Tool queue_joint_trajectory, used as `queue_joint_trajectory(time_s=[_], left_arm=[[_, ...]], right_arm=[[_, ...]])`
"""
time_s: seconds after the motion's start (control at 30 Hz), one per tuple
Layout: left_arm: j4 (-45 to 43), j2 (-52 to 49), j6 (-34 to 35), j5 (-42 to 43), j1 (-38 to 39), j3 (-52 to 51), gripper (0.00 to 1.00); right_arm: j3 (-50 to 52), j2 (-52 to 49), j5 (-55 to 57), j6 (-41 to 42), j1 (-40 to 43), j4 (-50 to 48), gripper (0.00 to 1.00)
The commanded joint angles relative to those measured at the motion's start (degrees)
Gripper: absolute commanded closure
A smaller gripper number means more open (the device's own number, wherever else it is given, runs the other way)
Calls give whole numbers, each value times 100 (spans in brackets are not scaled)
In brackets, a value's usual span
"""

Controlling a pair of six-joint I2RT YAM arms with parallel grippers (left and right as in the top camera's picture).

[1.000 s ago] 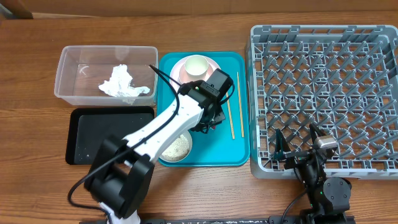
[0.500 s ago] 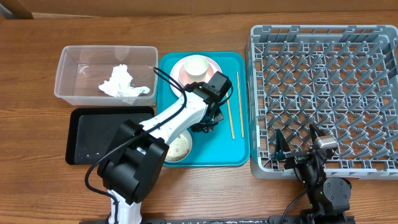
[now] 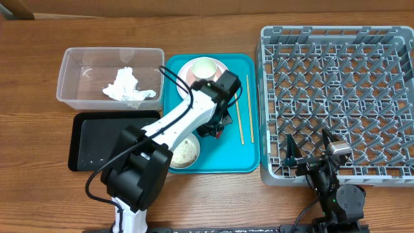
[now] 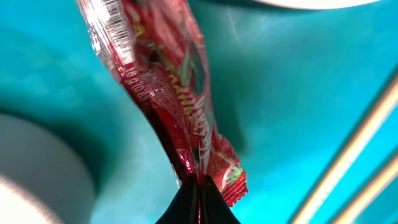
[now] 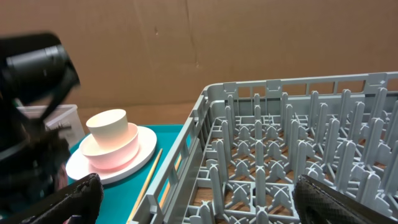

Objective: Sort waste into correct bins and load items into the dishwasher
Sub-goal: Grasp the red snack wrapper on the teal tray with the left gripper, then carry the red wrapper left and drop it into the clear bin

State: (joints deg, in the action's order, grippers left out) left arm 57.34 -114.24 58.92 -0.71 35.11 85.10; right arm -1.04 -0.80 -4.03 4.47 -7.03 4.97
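Finds left gripper (image 3: 217, 127) low over teal tray (image 3: 249, 158), between white cup (image 3: 206, 66) and rice bowl (image 3: 186, 154), pinched on red wrapper (image 3: 220, 133). Notes tissue (image 3: 126, 87) in clear tub (image 3: 110, 50), chopsticks (image 3: 240, 120) on tray's right side. Records right gripper (image 3: 308, 147) spread wide at near edge of dish rack (image 3: 336, 77).
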Motion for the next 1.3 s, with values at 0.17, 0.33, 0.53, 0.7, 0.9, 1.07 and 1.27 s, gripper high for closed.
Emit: queue_joint_trajectory(time_s=[0.17,0.33,0.53,0.7,0.9,1.07,1.27], left_arm=[[935,520,-564,-118,-726,1425,96],[835,531,-1097,-122,-1447,1591,96],[846,529,-1097,-70,-2387,1591,96],[839,522,-1121,-105,-2865,1587,95],[726,511,-1119,-756,-2981,1453,95],[415,483,-1307,-887,-2975,1235,92],[-105,483,-1397,-885,-2975,831,75]], right_arm=[[57,61,50,4,-9,-37,0],[57,61,50,2,-9,-37,0],[57,61,50,4,-9,-39,0],[57,61,50,4,-9,-39,0],[57,61,50,4,-9,-39,0],[57,61,50,4,-9,-37,0],[57,61,50,4,-9,-37,0]])
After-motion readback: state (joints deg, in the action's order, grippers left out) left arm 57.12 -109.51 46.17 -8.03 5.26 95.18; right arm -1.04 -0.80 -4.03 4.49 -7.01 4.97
